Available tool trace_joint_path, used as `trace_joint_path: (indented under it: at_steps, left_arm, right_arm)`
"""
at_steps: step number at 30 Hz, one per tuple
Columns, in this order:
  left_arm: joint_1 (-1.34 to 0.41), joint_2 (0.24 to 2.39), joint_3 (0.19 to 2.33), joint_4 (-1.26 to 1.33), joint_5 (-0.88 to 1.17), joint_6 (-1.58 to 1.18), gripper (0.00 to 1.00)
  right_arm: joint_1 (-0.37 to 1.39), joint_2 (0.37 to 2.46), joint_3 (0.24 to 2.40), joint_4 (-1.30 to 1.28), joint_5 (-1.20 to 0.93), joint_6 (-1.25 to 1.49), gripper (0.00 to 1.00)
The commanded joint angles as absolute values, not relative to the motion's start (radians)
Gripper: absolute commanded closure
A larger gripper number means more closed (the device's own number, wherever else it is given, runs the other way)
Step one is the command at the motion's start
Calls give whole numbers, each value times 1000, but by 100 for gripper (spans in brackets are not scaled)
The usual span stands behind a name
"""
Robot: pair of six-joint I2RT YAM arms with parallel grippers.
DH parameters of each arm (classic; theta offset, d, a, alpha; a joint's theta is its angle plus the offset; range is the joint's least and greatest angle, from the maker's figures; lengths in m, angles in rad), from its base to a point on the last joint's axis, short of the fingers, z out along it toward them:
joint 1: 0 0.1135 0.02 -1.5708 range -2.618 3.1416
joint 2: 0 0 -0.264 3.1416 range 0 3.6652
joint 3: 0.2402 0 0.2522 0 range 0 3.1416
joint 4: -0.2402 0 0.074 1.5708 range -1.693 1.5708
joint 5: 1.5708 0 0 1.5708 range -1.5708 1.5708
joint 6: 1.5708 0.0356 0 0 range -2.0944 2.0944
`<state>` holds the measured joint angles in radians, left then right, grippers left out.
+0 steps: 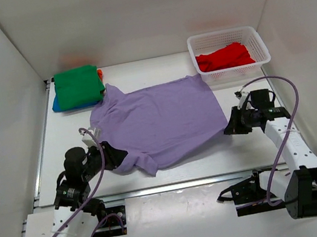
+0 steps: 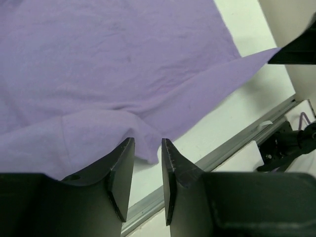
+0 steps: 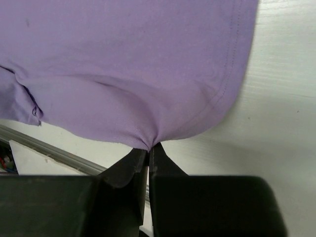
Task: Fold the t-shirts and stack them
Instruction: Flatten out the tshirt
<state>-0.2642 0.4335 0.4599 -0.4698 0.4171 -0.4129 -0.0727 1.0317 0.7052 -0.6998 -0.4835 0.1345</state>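
Observation:
The lavender t-shirt (image 1: 159, 121) lies spread flat in the middle of the table. My left gripper (image 1: 119, 157) is open at its near left sleeve. In the left wrist view the sleeve's corner (image 2: 143, 148) lies just past the gap between the left gripper's (image 2: 148, 148) tips, not pinched. My right gripper (image 1: 228, 129) is shut on the shirt's near right hem edge, and the cloth (image 3: 148, 89) bunches into the right gripper's (image 3: 149, 147) tips. A folded green shirt (image 1: 79, 87) sits on a blue one (image 1: 56, 104), with orange (image 1: 100, 73) peeking out behind. A red shirt (image 1: 224, 57) lies in the basket.
The white mesh basket (image 1: 223, 34) stands at the back right. A metal rail (image 1: 176, 186) runs along the table's near edge, also in the left wrist view (image 2: 237, 148). White walls close in the left, back and right sides. A cable loops over the right arm (image 1: 290, 132).

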Motion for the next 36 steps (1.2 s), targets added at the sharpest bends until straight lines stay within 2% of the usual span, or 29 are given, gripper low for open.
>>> trace_joint_path:
  at_steps: [1, 7, 11, 15, 16, 19, 22, 24, 36]
  left_arm:
    - [-259, 436, 482, -537, 367, -408, 61]
    - [-316, 506, 473, -520, 368, -417, 60]
    - [-411, 525, 384, -358, 417, -538, 62]
    - [-543, 555, 299, -232, 332, -650, 59]
    - [-554, 569, 295, -235, 325, -643, 54]
    - [-580, 613, 307, -252, 282, -629, 48]
    - [-592, 643, 296, -235, 246, -652, 48]
    - [-618, 682, 282, -223, 206, -664, 40]
    - [-696, 842, 264, -114, 170, -719, 40]
  right_arm:
    - [-101, 1031, 719, -683, -466, 123, 100]
    - [-129, 1057, 729, -647, -475, 127, 100]
    - [-78, 1100, 744, -615, -462, 159, 100]
    - [-61, 1121, 752, -566, -475, 201, 100]
    - [-58, 1127, 741, -560, -477, 199, 100]
    - [-54, 1144, 755, -549, -471, 201, 100]
    - [-49, 1160, 753, -540, -474, 212, 100]
    - [-54, 1164, 750, -522, -479, 210, 100]
    - [-46, 1210, 759, -497, -485, 216, 100]
